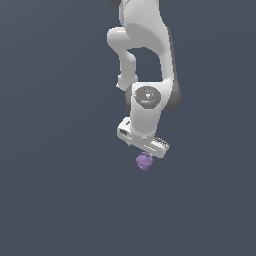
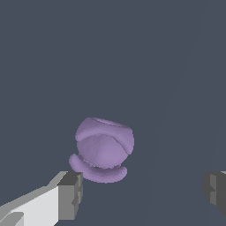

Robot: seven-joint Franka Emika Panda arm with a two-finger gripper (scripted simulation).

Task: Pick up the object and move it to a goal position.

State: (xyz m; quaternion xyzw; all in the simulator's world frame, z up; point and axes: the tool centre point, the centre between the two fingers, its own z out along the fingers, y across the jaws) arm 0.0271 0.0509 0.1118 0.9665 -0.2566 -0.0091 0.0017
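The object [image 1: 143, 161] is a small lumpy purple thing lying on the flat grey ground, just below the white arm's hand in the exterior view. In the wrist view the object [image 2: 102, 149] shows as a rounded lavender lump with a curled rim. My gripper [image 2: 143, 192] is open, its two grey fingertips [image 2: 71, 194] spread wide apart. The object lies ahead of the gap, nearer one finger, and nothing is between the pads. In the exterior view the gripper [image 1: 144, 145] hangs right over the object, and its fingers are hidden by the hand.
Plain dark grey ground [image 1: 60, 190] surrounds the arm on all sides. The white arm's links [image 1: 145, 45] rise toward the top of the exterior view.
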